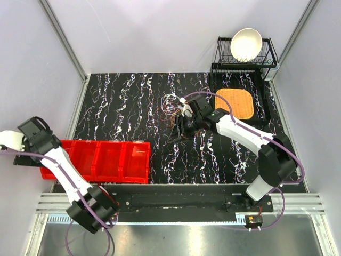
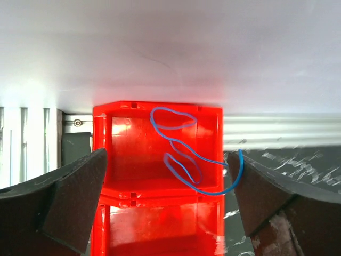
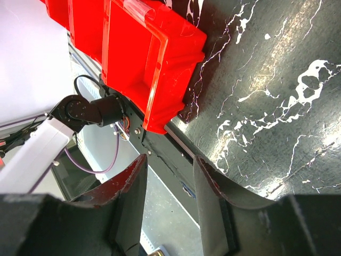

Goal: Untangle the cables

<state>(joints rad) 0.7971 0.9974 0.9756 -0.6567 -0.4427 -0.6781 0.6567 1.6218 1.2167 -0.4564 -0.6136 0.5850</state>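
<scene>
Where the left arm reaches out over the left end of the red bin row, the left end effector is released: both pads are spread wide, with nothing gripped between them.

Left wrist view: directly below, one compartment of the bin row holds a blue cable. It is a thin wire lying in loose loops on the compartment floor. One end is draped up over the right-hand fingertip.

The tangle of cables lies near the middle of the black marbled worktop, toward the back. The loops are very thin, orange-brown and pale, and they overlap. Single strands cannot be told apart from above.

The right end effector hovers at the near edge of the tangle, angled toward the bins. Right wrist view: jaws partly apart, gap bare, so released. No fingertip touches a strand.

Also on the worktop:
- an orange woven mat at back right
- behind it, a black wire dish rack with a white bowl standing on edge in it
</scene>
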